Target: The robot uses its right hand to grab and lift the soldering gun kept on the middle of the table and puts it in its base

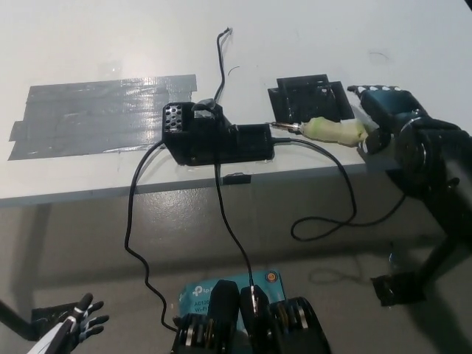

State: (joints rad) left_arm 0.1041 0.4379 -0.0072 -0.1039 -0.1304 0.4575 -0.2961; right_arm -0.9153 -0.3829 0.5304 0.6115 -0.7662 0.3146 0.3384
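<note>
right hand (385,118) apparently around soldering gun (332,130) beside base (308,98)

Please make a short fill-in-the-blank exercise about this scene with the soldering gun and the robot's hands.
1. The soldering gun lies on the ____ table.
2. The black right hand is at the gun's ____ end.
3. The white left hand rests ____ the table's edge.

Missing words: white; handle; below

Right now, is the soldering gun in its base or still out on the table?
Out. The soldering gun lies flat on the table, beside the black base, with the right hand at its handle end.
</note>
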